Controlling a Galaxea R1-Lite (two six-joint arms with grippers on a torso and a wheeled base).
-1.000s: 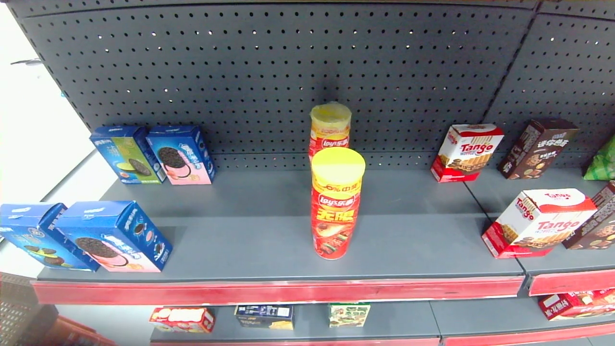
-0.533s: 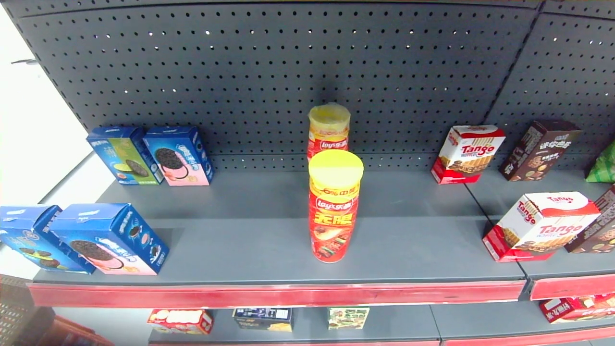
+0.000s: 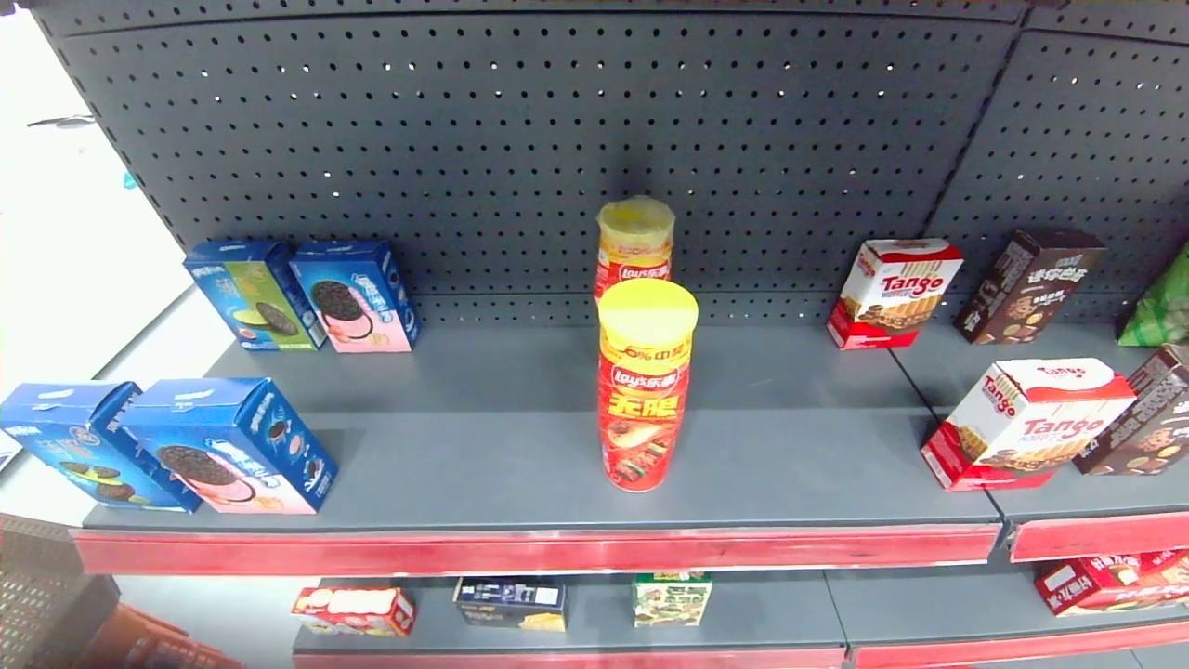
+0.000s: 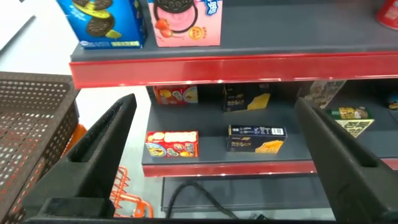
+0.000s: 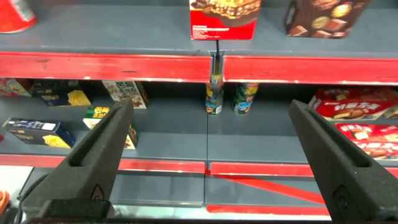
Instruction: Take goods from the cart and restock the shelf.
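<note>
So the shelf has two chip cans dead centre, one right behind the other. The front can stands upright near the shelf's front edge, and the back can is up against the pegboard. The mesh cart sits low down, off the shelf's left end. The left gripper hangs in front of the lower shelves, fingers spread wide with nothing between them. Same deal for the right gripper: wide apart, empty, facing the lower shelves further right. On the shelf's left are blue cookie boxes, on its right wafer boxes and brown boxes. A few small boxes sit on the shelf below.
</note>
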